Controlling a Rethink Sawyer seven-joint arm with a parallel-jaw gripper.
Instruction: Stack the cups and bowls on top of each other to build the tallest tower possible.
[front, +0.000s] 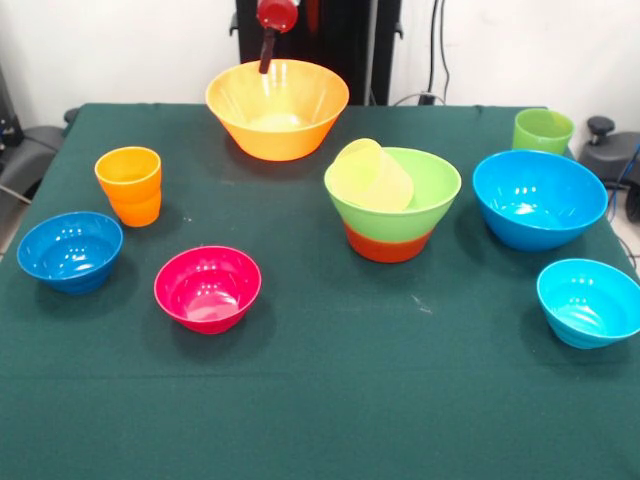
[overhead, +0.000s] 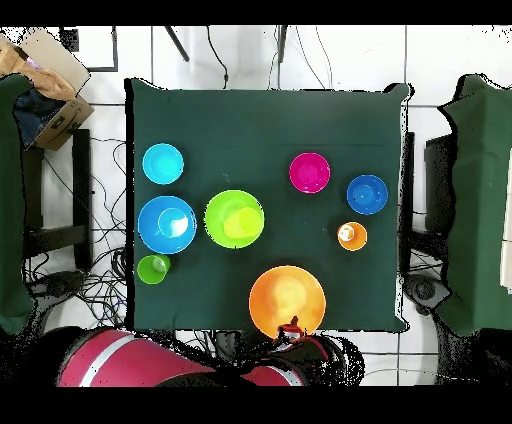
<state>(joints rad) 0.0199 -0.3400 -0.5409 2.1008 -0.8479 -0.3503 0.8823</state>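
While the gripper (front: 268, 55) hung at the far rim of the big yellow-orange bowl (front: 278, 108), whether its fingers were spread or closed could not be told. Front view: the tower (front: 392, 205) stood mid-worktop, light green bowl nested in orange-red bowl, pale yellow cup lying tilted inside. Seemingly between picks; the next move calls for choosing another piece. The other bowls looked empty. Overhead view: orange cup (overhead: 351, 236) and magenta bowl (overhead: 309, 172) sat apart from the tower.
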